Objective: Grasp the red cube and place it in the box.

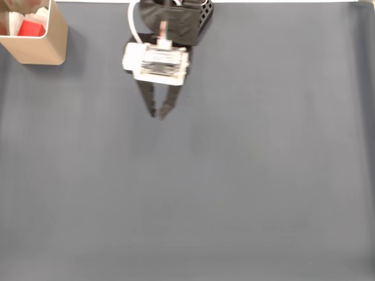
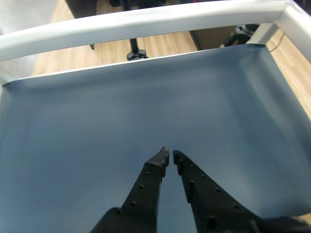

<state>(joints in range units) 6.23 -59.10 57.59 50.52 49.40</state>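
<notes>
Box (image 1: pixel 41 50) upper left of fixed view, red cube (image 1: pixel 30 27) inside on white padding (image 1: pixel 14 22). Gripper (image 1: pixel 159 114) top centre, nearly closed, holding nothing.

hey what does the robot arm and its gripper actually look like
The gripper has two slim black fingers tapering to points, with rows of small round holes along them in the wrist view. In the fixed view, behind them sits a white blocky housing with a dark panel on top, then a black arm body. A white cable loops along its left side.
</notes>
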